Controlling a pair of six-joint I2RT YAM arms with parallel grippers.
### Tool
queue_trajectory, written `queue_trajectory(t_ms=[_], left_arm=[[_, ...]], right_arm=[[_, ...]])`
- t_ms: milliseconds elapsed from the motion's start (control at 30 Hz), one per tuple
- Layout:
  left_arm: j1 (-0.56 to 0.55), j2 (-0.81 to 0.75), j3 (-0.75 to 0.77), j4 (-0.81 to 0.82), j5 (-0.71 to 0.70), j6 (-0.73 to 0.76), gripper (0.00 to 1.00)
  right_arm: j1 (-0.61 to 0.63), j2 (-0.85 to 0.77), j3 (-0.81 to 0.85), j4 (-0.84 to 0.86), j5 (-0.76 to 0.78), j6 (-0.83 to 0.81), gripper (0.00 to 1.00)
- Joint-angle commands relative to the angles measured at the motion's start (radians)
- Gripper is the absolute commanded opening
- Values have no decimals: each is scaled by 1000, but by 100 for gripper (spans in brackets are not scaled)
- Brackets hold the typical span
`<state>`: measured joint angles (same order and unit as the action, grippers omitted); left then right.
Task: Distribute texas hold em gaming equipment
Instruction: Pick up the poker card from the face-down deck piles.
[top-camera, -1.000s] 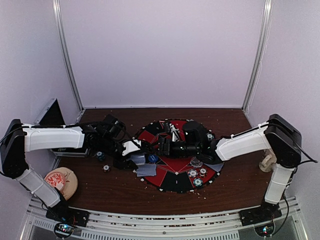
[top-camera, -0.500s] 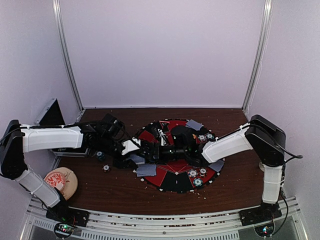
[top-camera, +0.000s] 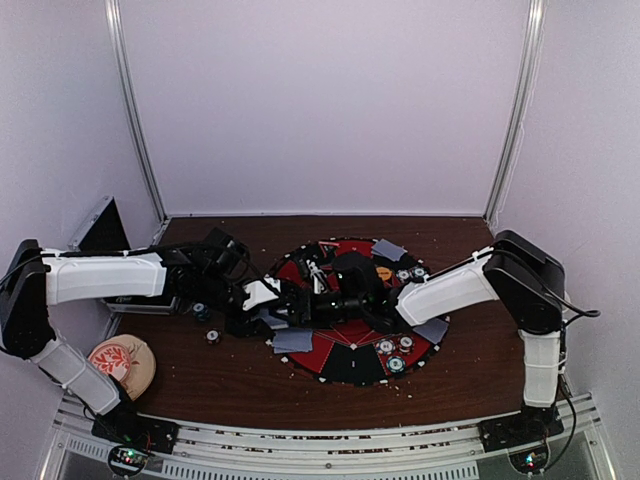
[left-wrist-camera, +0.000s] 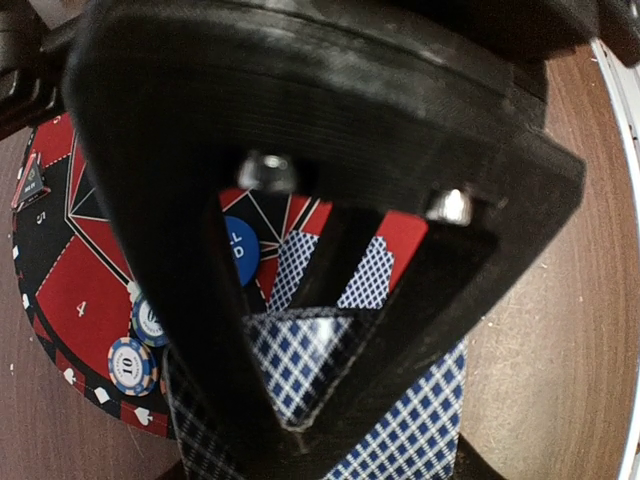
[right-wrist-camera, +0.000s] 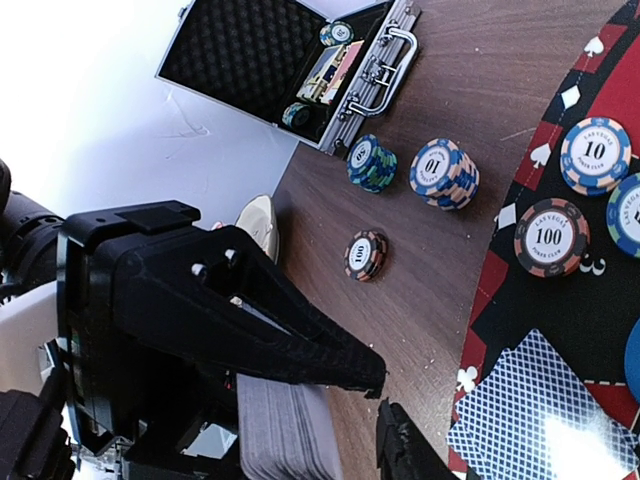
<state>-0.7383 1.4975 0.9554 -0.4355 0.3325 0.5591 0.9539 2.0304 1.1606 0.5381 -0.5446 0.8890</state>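
You're looking into a booth with plain pale walls (top-camera: 320, 100), faintly lilac under soft, even light. Two thin metal posts (top-camera: 135, 110) rise at the back corners. The dark brown wooden table (top-camera: 230, 380) fills the floor of it, dotted with pale specks, perhaps crumbs; they're too small to tell. A slotted metal rail (top-camera: 330, 445) runs along the table's near edge, closest to you.

Open metal case (right-wrist-camera: 262, 62) up top, chip stacks (right-wrist-camera: 443, 172) on the table (right-wrist-camera: 450, 290), left gripper (right-wrist-camera: 335, 392) pinching a card deck (right-wrist-camera: 282, 432).
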Motion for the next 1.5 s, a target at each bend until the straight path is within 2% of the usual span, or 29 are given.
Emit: queue_trajectory(t_ms=[0, 433, 700, 833, 1067, 1267, 1467], left_arm=[[3, -25, -6, 26, 31, 4, 54], [3, -20, -5, 27, 29, 4, 54], [3, -15, -6, 27, 28, 4, 54], [3, -11, -5, 27, 27, 4, 54], [3, -10, -5, 27, 25, 5, 54], [2, -7, -4, 27, 23, 4, 54], [3, -6, -6, 26, 23, 2, 54]], right_arm=[[-23, -26, -23, -88, 66, -28, 32], [-58, -106, -88, -131, 103, -62, 23], [-68, -187, -148, -103, 83, -59, 10], [-75, -215, -179, -77, 61, -48, 0], [-122, -301, -280, 7, 49, -3, 0], [-153, -361, -341, 13, 171, 22, 0], [-154, -255, -301, 22, 355, 85, 0]])
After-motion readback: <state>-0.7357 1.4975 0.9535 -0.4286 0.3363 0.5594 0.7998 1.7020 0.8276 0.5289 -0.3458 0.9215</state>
